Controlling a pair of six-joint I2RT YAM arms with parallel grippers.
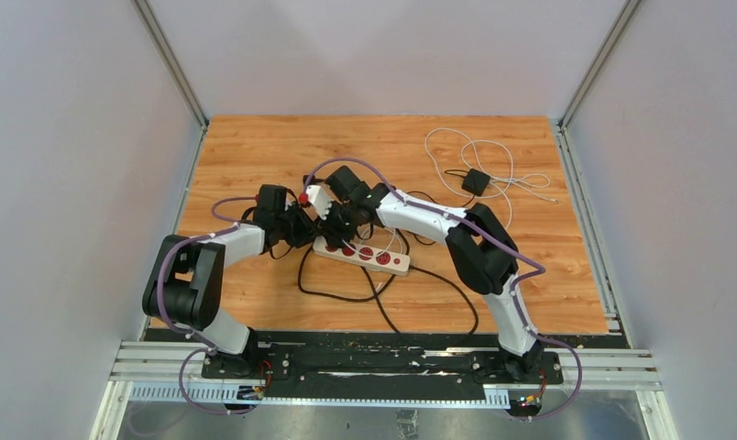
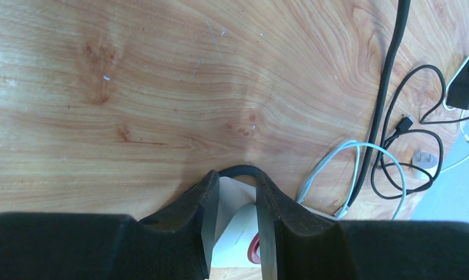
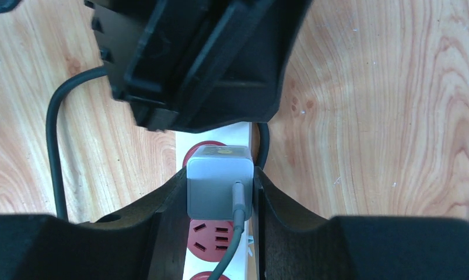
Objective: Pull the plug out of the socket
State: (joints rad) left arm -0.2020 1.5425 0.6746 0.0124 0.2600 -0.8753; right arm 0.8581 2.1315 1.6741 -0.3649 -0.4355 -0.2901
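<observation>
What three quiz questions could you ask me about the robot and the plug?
1. True or false: the right gripper squeezes the plug.
2. The outlets on the socket are: A blue, B red, C green.
3. Which gripper holds the socket's end?
Key: 1 true; 2 B; 3 the left gripper.
</observation>
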